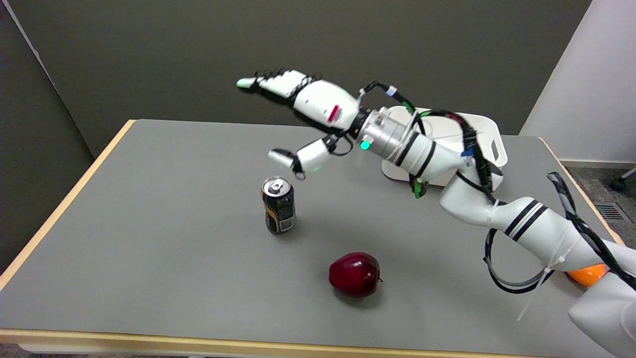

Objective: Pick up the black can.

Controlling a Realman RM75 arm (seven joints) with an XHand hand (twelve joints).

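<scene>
Head view, right hand: we see the right hand [310, 107] held in the air above the table [149, 223], holding nothing.
Head view, finger state: the fingers [278, 82] are stretched out flat and the thumb [298, 158] hangs apart below them, so we read the hand as spread wide.
Head view, black can: the black can [278, 205] stands upright on the table, just below and slightly nearer the camera than the thumb tip, and not touching it; it lies well under the outstretched fingers.
Head view, handling: we judge the can to be a thin metal shell, stiff while full but easily dented, with a smooth, somewhat slippery wall. The tab looks unopened, so we expect moderate weight.
Head view, hold point: we recommend closing the thumb and fingers around the middle of the cylinder wall from the side, clear of the narrower top rim.
Head view, markings: we make out orange bands and a pale barcode-like panel on the can, but no brand or wording is legible.
Head view, other items: a red apple [355, 274] rests nearer the camera than the thumb; a white tray [489, 136] sits behind the wrist; an orange fruit [589, 274] shows partly beneath the forearm.
</scene>
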